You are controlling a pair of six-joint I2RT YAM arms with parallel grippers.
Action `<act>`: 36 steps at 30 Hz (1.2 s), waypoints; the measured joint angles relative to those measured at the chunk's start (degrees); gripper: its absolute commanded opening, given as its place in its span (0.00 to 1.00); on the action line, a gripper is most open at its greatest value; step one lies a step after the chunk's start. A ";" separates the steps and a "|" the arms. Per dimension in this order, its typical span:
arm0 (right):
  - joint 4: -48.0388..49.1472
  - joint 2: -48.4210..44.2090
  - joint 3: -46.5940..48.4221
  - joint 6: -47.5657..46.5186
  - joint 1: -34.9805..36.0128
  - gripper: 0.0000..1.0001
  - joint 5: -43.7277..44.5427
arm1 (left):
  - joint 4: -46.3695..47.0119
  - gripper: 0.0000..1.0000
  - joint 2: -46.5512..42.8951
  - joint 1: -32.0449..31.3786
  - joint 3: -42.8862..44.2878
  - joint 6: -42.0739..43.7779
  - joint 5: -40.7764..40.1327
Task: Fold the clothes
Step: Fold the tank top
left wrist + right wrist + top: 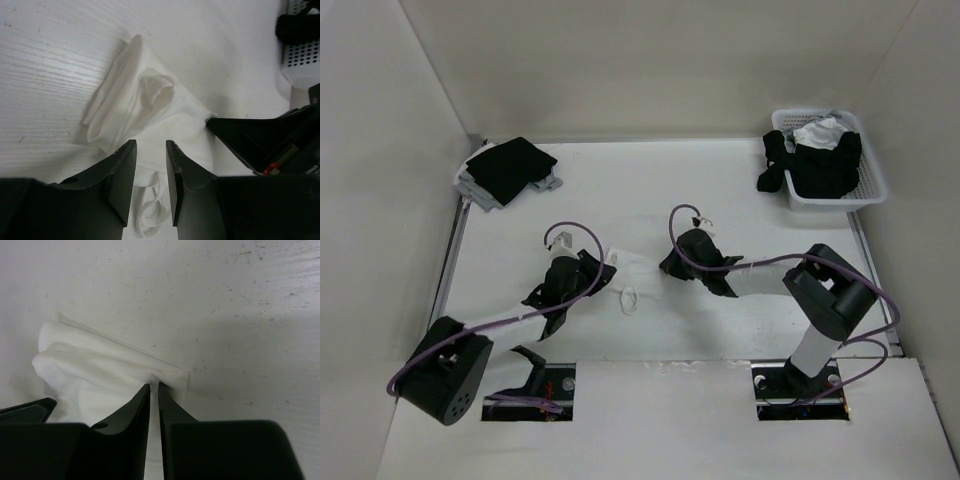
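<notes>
White table (650, 190) carries the crumpled camisole (638, 268) mid-surface, its ends hidden beneath both claws. Long axis runs left to right, straps (630, 298) toward the arms. Over it the left claw (151, 145) stands parted; the right claw (154, 386) pinches its edge.

Top external: fixed high, behind the arm bases (790, 378), facing down and forward. Far off. It takes in the whole white wood-grain table (650, 190), from the bases at the bottom edge to the white perforated plastic basket (865, 175) far right and the black folded garment on grey cloth (510, 170) far left.

Left wrist: sits behind the left gripper (151, 145), looking along its black fingers (120, 175) down at the tabletop. Very near. Basket in the upper right corner; the right gripper (211, 122) enters from the right.

Right wrist: same mounting behind the right gripper, nearer still, table beyond.

Shared: all three see the crumpled thin white camisole top (628, 268) mid-table.
</notes>
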 measured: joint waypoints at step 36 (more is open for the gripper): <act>4.79 -51.71 -34.23 -10.49 -16.24 0.86 12.98 | -40.13 0.55 -30.64 17.00 4.07 9.75 -10.88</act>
